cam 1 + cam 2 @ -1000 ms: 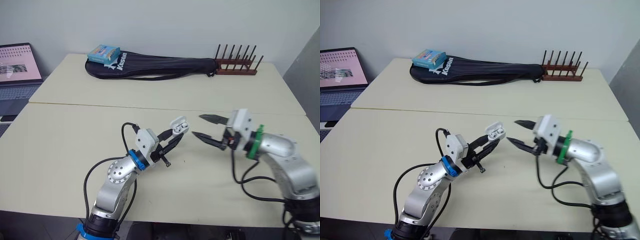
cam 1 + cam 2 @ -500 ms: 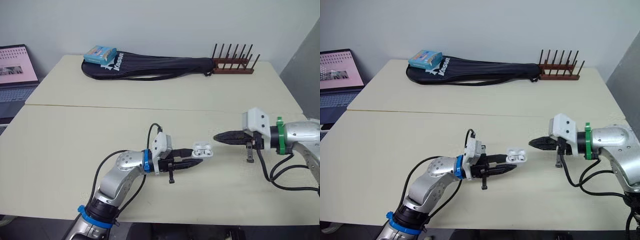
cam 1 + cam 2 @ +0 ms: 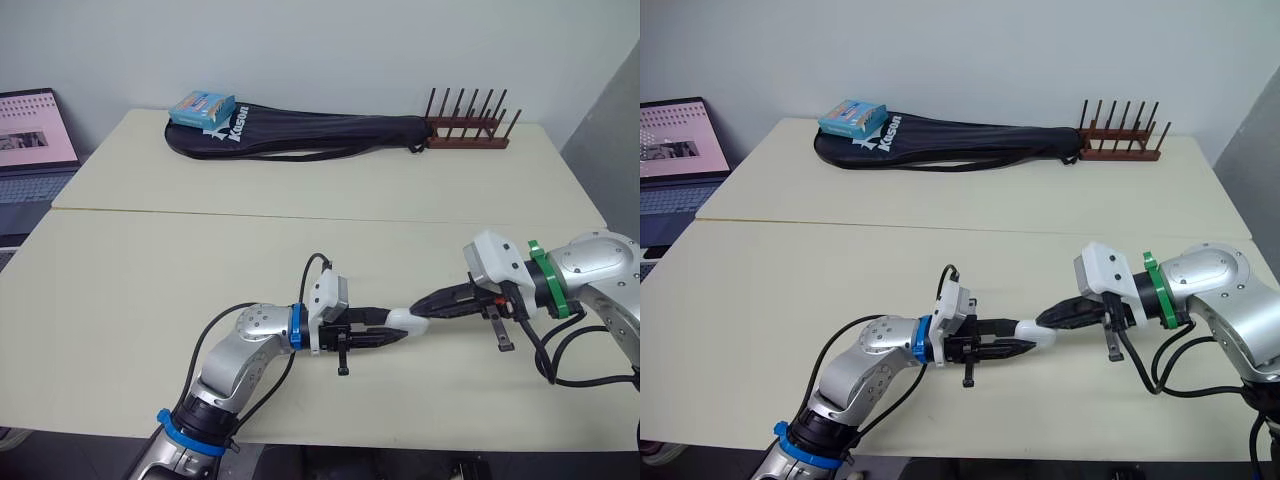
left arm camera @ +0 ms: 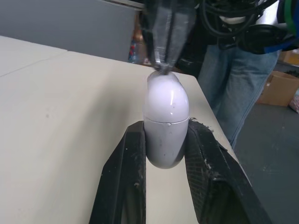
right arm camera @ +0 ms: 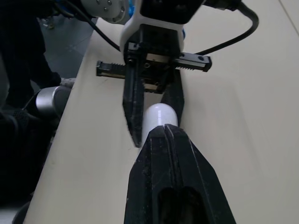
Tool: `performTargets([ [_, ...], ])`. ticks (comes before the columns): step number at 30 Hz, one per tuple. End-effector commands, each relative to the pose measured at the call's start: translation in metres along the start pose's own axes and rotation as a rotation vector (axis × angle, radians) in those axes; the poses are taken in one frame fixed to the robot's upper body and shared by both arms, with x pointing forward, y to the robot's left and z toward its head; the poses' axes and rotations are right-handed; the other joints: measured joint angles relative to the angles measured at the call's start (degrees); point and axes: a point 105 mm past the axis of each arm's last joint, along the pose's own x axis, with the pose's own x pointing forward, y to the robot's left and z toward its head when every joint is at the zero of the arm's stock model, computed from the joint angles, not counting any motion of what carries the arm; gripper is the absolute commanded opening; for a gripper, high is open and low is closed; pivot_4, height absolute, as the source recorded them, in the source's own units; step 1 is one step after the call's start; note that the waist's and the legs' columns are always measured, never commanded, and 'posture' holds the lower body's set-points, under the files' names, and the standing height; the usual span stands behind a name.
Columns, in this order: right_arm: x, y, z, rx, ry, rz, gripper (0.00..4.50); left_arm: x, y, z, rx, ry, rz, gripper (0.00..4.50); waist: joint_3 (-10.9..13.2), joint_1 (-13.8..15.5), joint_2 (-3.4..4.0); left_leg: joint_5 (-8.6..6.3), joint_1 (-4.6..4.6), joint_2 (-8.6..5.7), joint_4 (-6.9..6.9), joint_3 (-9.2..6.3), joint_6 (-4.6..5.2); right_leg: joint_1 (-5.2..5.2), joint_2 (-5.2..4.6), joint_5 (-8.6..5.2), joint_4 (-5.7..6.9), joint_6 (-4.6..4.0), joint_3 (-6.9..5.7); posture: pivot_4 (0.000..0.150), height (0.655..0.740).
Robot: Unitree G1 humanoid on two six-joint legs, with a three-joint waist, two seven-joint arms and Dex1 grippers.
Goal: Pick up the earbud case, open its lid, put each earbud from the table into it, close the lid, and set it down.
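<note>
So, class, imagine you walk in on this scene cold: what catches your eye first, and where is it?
The two tools meet near the table's front edge. The left tool clamps a white earbud case, lid closed, and the shut right tool touches the lid end with its tips. Beyond them, a long black racket bag lies along the far edge, with a blue box on one end and a wooden peg rack at the other.

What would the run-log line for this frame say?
left gripper: shut on earbud case | right gripper: shut, tips against lid | lid: closed | case: not yet set down
</note>
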Motion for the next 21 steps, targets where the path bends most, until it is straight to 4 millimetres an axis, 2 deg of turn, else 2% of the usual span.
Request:
performTargets([
  [1, -0.001, 0.002, -0.004, -0.010, 0.029, -0.002, 0.00, 0.002, -0.001, 0.014, 0.034, -0.047, -0.009, 0.78, 0.0, 0.0, 0.00, 0.00, 0.00, -0.01, 0.00, 0.02, 0.00, -0.01, 0.00, 0.00, 0.00, 0.00, 0.03, 0.150, 0.7274],
  [6, -0.005, -0.001, -0.006, -0.010, 0.032, -0.042, 0.00, 0.002, 0.000, 0.013, -0.034, -0.050, 0.003, 0.78, 0.0, 0.0, 0.00, 0.00, 0.00, 0.00, 0.00, 0.01, 0.00, -0.01, 0.00, 0.00, 0.00, 0.00, 0.01, 0.150, 0.7274],
  [12, -0.021, -0.004, -0.011, 0.004, 0.043, -0.169, 0.00, 0.000, 0.008, -0.011, -0.341, 0.104, 0.054, 0.78, 0.0, 0.1, -0.01, 0.00, -0.01, -0.02, 0.01, -0.02, 0.00, 0.00, 0.00, 0.00, 0.01, 0.01, -0.01, 0.150, 0.7274],
  [16, -0.019, 0.003, -0.024, -0.027, 0.067, -0.244, 0.00, 0.003, 0.018, -0.019, -0.571, 0.144, 0.107, 0.78, 0.0, 0.1, -0.03, 0.00, -0.05, -0.03, 0.03, -0.06, 0.00, 0.01, 0.00, -0.01, 0.00, 0.02, -0.04, 0.150, 0.7274],
  [21, -0.019, 0.018, -0.039, -0.039, 0.118, -0.247, 0.00, 0.002, 0.037, -0.038, -0.682, 0.196, 0.215, 0.78, 0.0, 0.1, -0.02, 0.01, -0.04, -0.07, 0.04, -0.06, -0.02, 0.02, 0.00, -0.01, 0.00, 0.02, -0.03, 0.150, 0.7274],
])
